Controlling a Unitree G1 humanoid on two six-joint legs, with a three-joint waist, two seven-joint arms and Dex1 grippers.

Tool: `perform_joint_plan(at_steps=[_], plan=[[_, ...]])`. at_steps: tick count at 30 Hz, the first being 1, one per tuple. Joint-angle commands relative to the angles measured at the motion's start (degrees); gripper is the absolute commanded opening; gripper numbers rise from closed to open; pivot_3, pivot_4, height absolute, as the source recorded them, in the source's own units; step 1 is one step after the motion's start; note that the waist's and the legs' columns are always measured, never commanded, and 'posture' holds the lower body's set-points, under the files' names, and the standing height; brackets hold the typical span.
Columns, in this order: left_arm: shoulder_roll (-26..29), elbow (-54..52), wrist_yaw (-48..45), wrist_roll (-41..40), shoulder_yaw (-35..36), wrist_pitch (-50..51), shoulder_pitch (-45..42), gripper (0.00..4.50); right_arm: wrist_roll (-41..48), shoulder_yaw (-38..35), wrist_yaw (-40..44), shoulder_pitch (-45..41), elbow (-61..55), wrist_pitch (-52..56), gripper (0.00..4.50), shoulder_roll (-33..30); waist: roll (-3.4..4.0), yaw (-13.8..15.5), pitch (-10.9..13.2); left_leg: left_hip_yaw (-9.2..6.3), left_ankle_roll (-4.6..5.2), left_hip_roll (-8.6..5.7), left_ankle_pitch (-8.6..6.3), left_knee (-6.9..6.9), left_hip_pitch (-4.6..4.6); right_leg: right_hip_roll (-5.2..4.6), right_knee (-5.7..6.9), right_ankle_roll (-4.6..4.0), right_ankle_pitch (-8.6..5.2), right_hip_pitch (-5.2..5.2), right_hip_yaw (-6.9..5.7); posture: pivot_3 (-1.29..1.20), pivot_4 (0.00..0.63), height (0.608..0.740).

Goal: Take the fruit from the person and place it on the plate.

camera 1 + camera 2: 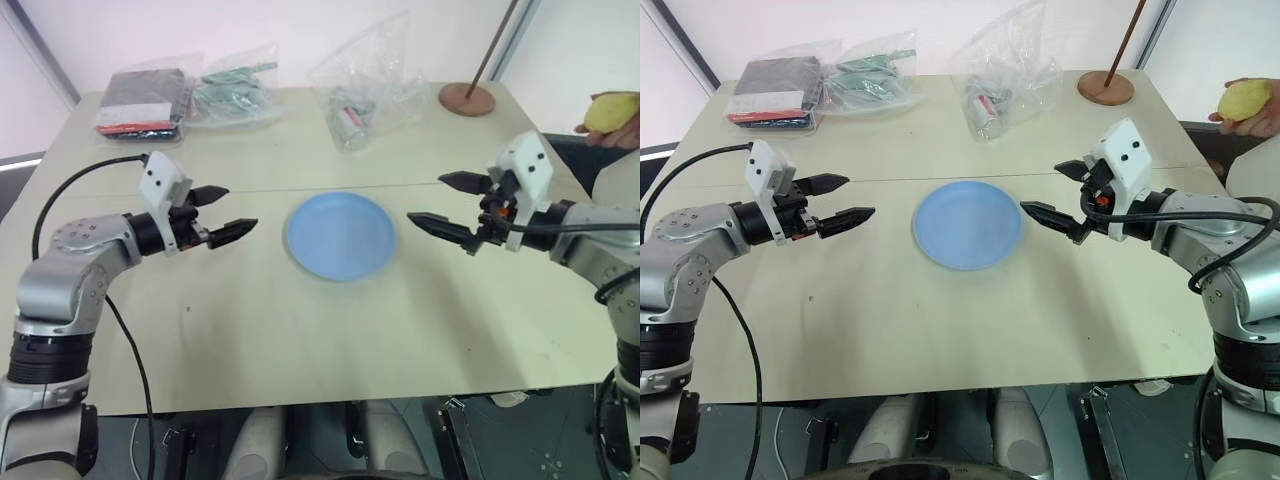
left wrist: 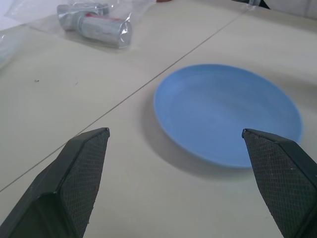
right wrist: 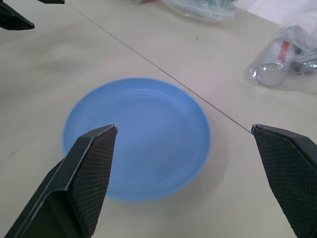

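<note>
The light-blue plate (image 1: 341, 236) lies empty in the middle of the table. At the far right edge a person's hand (image 1: 1265, 118) holds the pale yellow fruit (image 1: 1243, 100) beyond the table corner. My left gripper (image 1: 222, 212) hovers open to the left of the plate, fingers pointing at it. On the plate's right my right gripper (image 1: 448, 204) is open too, aimed at the plate, with nothing between its fingers. Both wrist views look across the plate (image 2: 228, 114) (image 3: 137, 137) between spread black fingertips.
At the back of the table lie clear plastic bags: one with dark flat packs (image 1: 145, 100), one with green items (image 1: 235, 88), one with a silver can (image 1: 352, 120). A round brown wooden stand base with a rod (image 1: 466, 98) stands at the back right. A black cable (image 1: 80, 175) trails from the left arm.
</note>
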Motion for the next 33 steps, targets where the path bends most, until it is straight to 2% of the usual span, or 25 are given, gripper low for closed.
perform_joint_plan(at_steps=[1, 7, 33], plan=[[-0.2, -2.4, 0.8, -1.2, 1.7, 0.5, -0.5, 4.50, 0.4, -1.7, -0.1, -0.4, -1.5, -0.9, 4.45, -0.8, 0.00, 0.0, 0.0, 0.00, 0.00, 0.00, 0.00, 0.00, 0.00, 0.00, 0.00, 0.00, 0.00, 0.00, 0.00, 0.00, 0.150, 0.740], [-0.6, -3.2, 1.9, -3.2, 2.5, 2.3, -1.3, 4.50, 0.5, -1.9, 0.0, -0.3, -1.5, -0.7, 4.45, -0.9, 0.00, 0.0, 0.0, 0.00, 0.00, 0.00, 0.00, 0.02, 0.00, 0.00, 0.00, 0.00, 0.00, 0.01, 0.00, 0.00, 0.150, 0.740], [-1.3, -3.0, 3.1, -2.8, 0.4, 2.7, -3.2, 4.50, 0.9, -2.4, -1.3, 0.7, -2.6, -0.6, 4.45, -0.4, 0.00, 0.0, 0.0, 0.00, 0.00, 0.00, 0.00, 0.05, 0.01, 0.02, 0.00, 0.01, 0.00, 0.03, 0.00, 0.00, 0.150, 0.740]])
